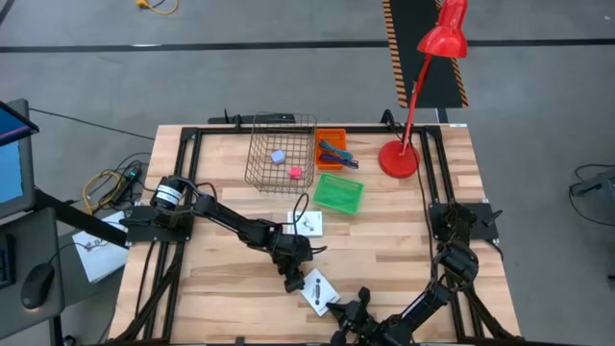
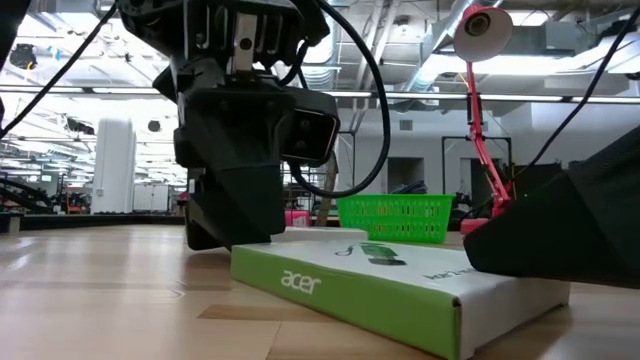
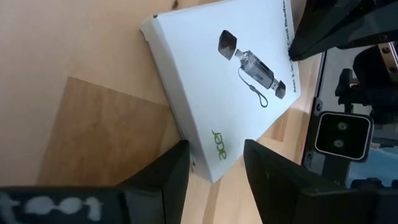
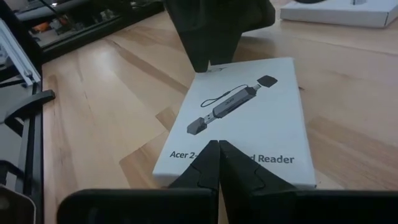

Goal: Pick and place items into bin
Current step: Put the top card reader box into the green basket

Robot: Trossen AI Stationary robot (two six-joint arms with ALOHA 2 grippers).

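A flat white packet (image 1: 315,291) with a printed card reader and a green side lies flat on the table near its near edge. My left gripper (image 3: 216,148) is open and low at the table. Its fingers stand on either side of the packet's left corner (image 3: 208,171); no touch shows. My right gripper (image 4: 217,144) is shut at the packet's opposite end. A second white packet (image 1: 307,224) lies farther back. The wire basket (image 1: 282,154) holds a lilac cube (image 1: 278,156) and a pink cube (image 1: 295,172). Pen-like sticks (image 1: 334,152) lie in an orange tray. My right gripper rests its shut fingertips (image 4: 211,155) on the packet's top face at the edge with the printed name (image 4: 273,159). It comes in low from the table's near right side, slanting down. The packet lies flat on the table beneath it.
A green basket (image 1: 338,192) sits behind the second packet. A red desk lamp (image 1: 399,159) stands at the far right. A black frame (image 1: 192,135) runs around the table top. Bare wood lies between the packets and the left edge.
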